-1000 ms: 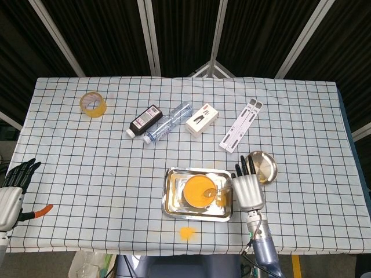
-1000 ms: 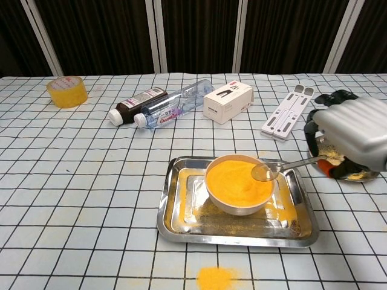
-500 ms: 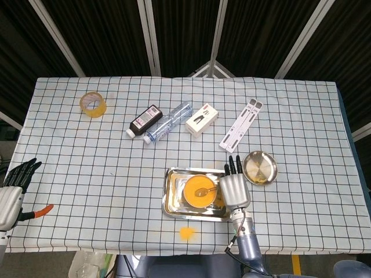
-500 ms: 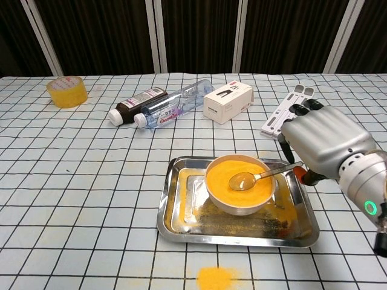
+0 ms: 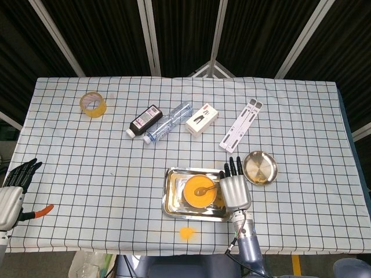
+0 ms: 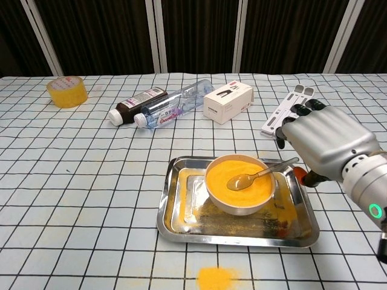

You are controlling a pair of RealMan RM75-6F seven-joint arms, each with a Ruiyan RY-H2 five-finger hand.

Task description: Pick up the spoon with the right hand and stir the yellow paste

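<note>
Spoon [image 6: 259,175] sits lower center of frame, tip in the yellow paste [image 6: 238,180] in its bowl [image 6: 236,204], handle held by the right hand [image 6: 329,143]. Thin, stiff, probably slippery clear plastic, so grip far up the handle. Left hand [image 5: 10,191] idles, fingers spread, at the lower left edge.

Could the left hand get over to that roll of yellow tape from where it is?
Probably yes. The left hand hangs open at the table's near left edge, and the tape roll sits at the far left with only bare tablecloth between them, though whether the arm stretches that far is unclear.
</note>
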